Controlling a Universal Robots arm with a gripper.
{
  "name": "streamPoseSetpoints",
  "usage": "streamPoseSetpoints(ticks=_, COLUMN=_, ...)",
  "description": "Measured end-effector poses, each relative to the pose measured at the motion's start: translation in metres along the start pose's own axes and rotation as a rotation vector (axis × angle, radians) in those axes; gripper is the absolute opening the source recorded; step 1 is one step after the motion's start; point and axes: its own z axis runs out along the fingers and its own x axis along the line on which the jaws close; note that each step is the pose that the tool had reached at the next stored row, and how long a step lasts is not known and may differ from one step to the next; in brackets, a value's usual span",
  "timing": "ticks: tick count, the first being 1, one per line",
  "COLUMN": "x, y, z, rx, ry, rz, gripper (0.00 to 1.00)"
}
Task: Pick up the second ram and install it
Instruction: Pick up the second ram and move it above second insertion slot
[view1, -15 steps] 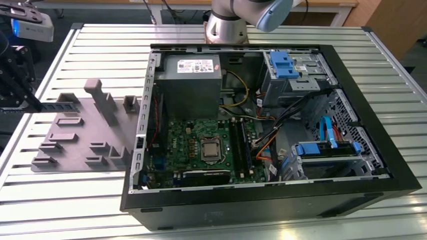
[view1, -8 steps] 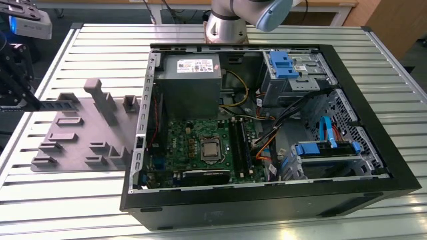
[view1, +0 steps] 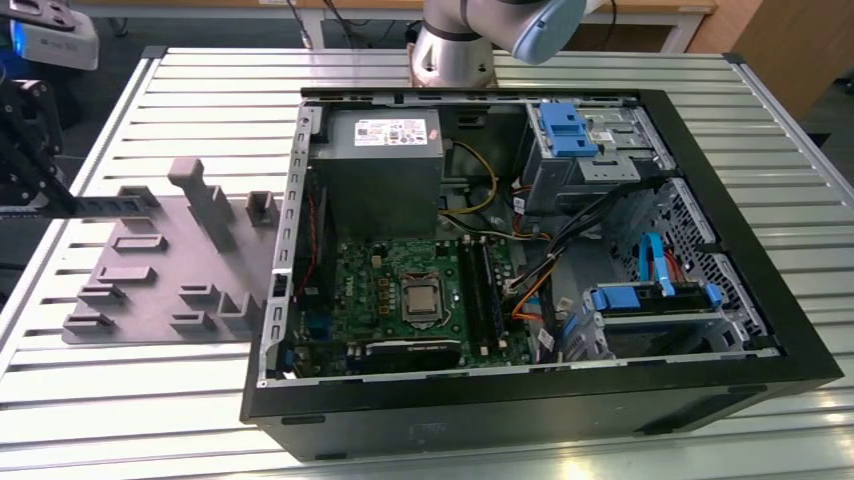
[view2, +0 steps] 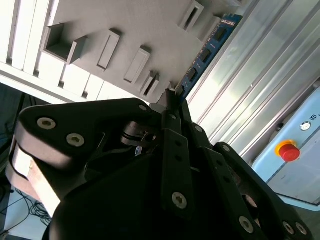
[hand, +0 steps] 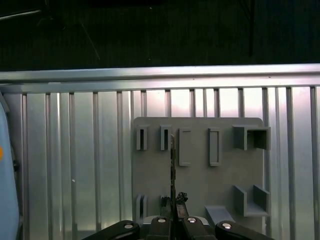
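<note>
At the exterior view's far left, my black gripper (view1: 60, 204) is shut on the second ram (view1: 118, 203), a thin stick held level above the gray tray (view1: 147, 262). In the second wrist view the ram (view2: 206, 51) shows black chips and runs out from between the fingertips (view2: 172, 100). Seen edge-on in the first wrist view, the ram (hand: 173, 162) is a narrow line rising from the gripper (hand: 175, 202) over the tray (hand: 200, 185). The open computer case (view1: 747, 300) lies at the middle, its motherboard memory slots (view1: 483, 290) facing up.
The tray carries upright blocks (view1: 200, 195) and slotted holders. A slatted metal table (view1: 187, 90) holds everything. The arm's base (view1: 454, 50) stands behind the case. A box with a red button (view2: 289, 150) sits beyond the tray. Inside the case are cables and blue drive brackets (view1: 574, 130).
</note>
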Motion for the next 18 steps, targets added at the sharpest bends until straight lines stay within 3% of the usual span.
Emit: streamPoseSetpoints(ticks=18, x=0.0, y=-0.0001, z=-0.0164, rx=0.0, ry=0.0, rz=0.0, gripper=0.14)
